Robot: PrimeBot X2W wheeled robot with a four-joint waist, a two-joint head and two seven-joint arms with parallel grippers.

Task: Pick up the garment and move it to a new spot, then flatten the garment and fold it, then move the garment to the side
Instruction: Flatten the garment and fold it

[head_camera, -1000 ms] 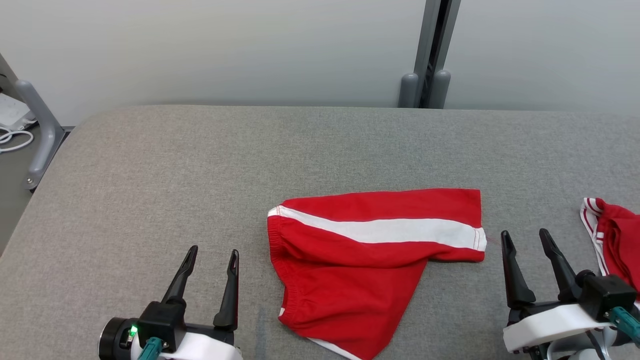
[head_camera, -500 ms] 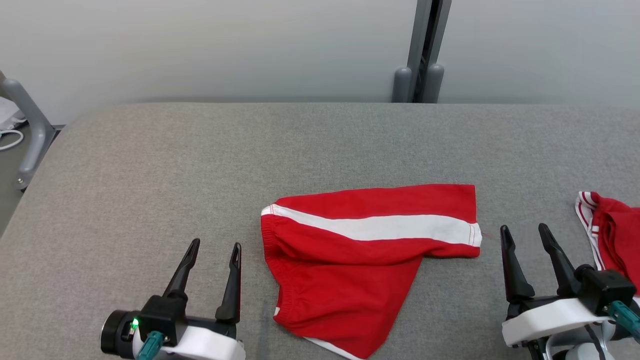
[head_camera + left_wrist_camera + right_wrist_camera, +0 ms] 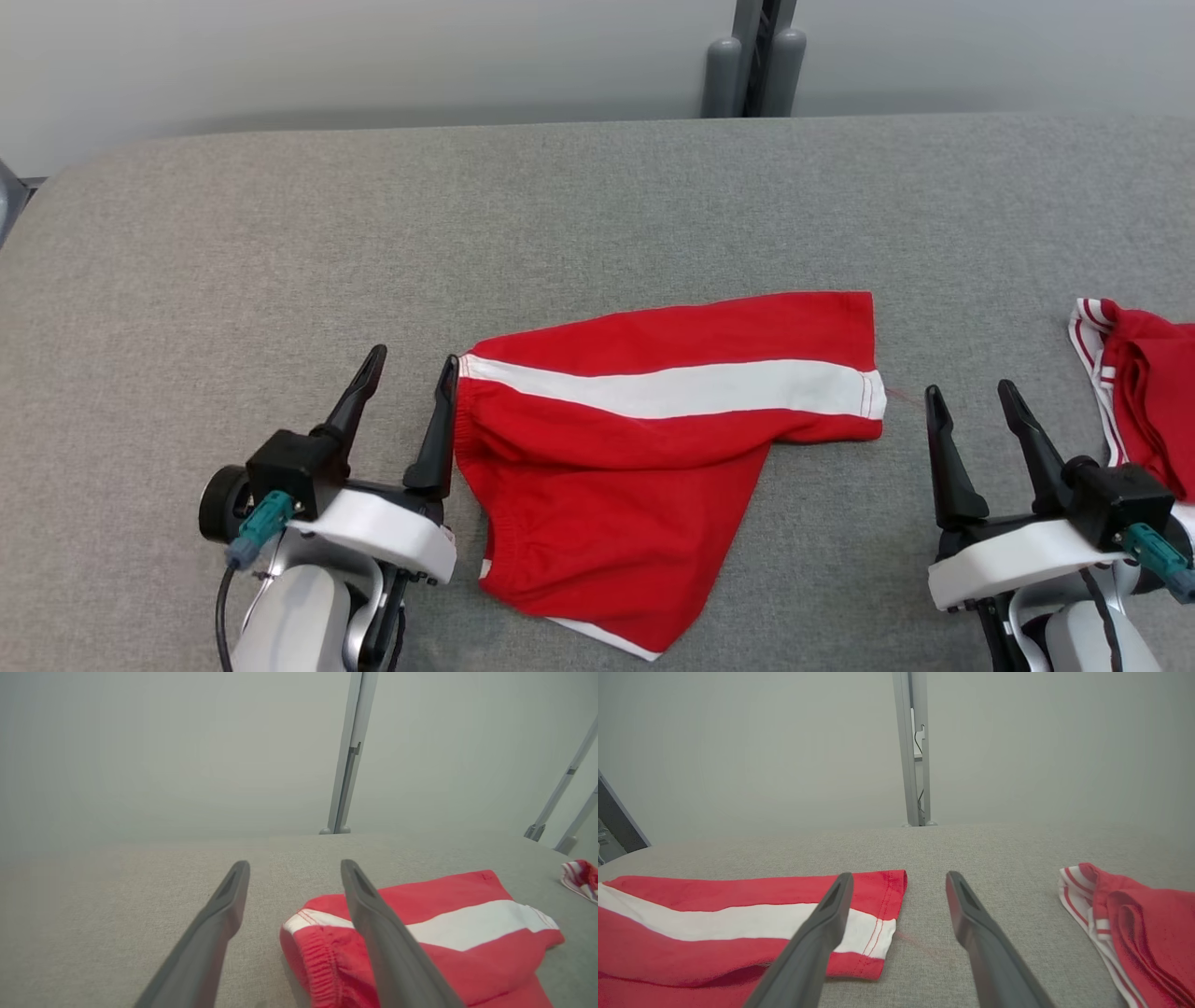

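— Which way are the red shorts (image 3: pixel 653 448) pointing?

— They are lying flat on the grey table (image 3: pixel 280 233), towards its near side, between the two grippers. Their long axis is running left to right: the waistband (image 3: pixel 464 439) is facing left and the leg hem (image 3: pixel 873 392) is facing right. A white stripe (image 3: pixel 691 387) is running along that axis. The other leg is lying folded under it, angling towards the near right.

— What is differing from a second ago?

— The whole table is sitting higher and further left in the head view, so the camera is what has moved. Against the shorts, though, the left gripper (image 3: pixel 415 357) is now closer. There was a gap to the waistband, and now its inner finger is sitting just beside the waistband corner. I cannot tell whether it is touching.

— And the arms?

— Both are reaching in low from the near edge, with the fingers pointing to the far side. The left gripper is leaning slightly right, its jaws spread wide and gripping nothing. The right gripper (image 3: pixel 968 387) is hovering just right of the hem, equally spread and empty, with a second red garment (image 3: pixel 1144 392) lying at the table's right edge beyond it.
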